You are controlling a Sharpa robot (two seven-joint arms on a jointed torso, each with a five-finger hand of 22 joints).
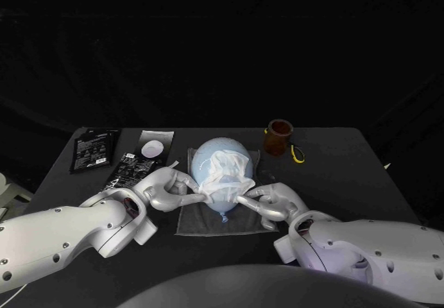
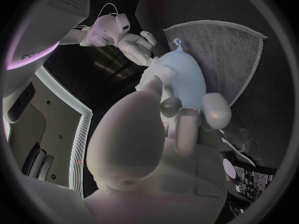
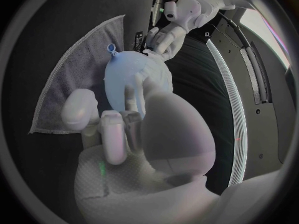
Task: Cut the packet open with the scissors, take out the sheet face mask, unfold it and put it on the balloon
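My left hand [image 1: 165, 189] and right hand [image 1: 270, 202] pinch the sheet face mask [image 1: 225, 174], and uneven pulling could roll the balloon [image 1: 215, 151] aside.

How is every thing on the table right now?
Balloon: blown up, lying on the cloth.
Mask: unfolded, draped over the balloon.
Cloth: spread flat on the table.
Left hand: fingers at the mask's edge.
Right hand: fingers against the balloon.
Scissors: lying by the jar, unheld.
Jar: upright.
Packets: lying flat.
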